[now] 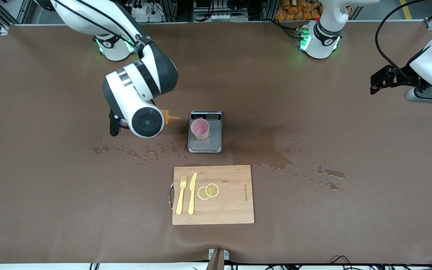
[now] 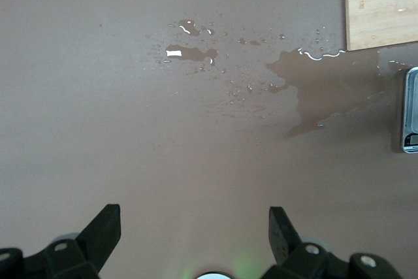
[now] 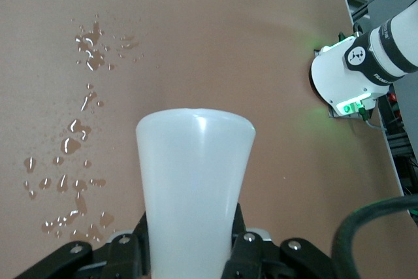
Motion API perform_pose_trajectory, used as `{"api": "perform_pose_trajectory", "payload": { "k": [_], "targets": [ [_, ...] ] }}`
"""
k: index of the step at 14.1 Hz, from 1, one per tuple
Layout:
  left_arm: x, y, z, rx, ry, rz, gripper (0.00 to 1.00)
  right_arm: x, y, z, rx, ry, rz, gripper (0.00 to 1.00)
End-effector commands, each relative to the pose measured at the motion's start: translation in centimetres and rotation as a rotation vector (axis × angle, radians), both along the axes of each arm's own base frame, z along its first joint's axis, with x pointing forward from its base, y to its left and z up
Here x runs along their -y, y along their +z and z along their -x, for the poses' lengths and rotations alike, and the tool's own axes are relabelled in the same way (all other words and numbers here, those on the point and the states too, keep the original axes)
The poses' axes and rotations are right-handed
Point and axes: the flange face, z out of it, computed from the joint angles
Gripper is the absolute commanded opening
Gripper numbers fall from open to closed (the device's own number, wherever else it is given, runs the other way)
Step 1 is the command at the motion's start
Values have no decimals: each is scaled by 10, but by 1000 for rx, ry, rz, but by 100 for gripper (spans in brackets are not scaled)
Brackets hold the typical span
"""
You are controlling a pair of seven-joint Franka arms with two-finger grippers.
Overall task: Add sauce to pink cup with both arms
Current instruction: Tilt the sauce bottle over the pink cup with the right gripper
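Observation:
The pink cup stands upright on a grey scale at mid-table. My right gripper is shut on the whitish sauce bottle, held on its side above the table beside the scale, toward the right arm's end. Its orange cap and nozzle point at the cup, the tip stopping short of the rim. In the right wrist view the fingers clamp the bottle's sides. My left gripper waits open and empty over the left arm's end of the table; it also shows in the left wrist view.
A wooden cutting board lies nearer the front camera than the scale, with a yellow fork, a yellow knife and two lemon slices. A wet patch and droplets lie on the brown table.

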Motion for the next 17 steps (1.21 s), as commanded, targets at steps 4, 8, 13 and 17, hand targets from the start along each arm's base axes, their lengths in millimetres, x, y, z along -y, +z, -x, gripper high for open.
{"api": "perform_pose_trajectory", "payload": {
  "k": [4, 8, 13, 17],
  "targets": [
    [1, 4, 4, -4, -2, 7, 100, -21, -37, 16, 0, 20, 172, 46],
    [3, 2, 2, -3, -1, 24, 100, -28, -42, 21, 24, 63, 239, 42],
    [1, 2, 2, -3, 2, 23, 100, -18, -44, 12, 25, 46, 234, 34],
    [1, 1, 2, -5, 2, 24, 100, -13, -42, 9, 22, 47, 229, 35]
  ]
}}
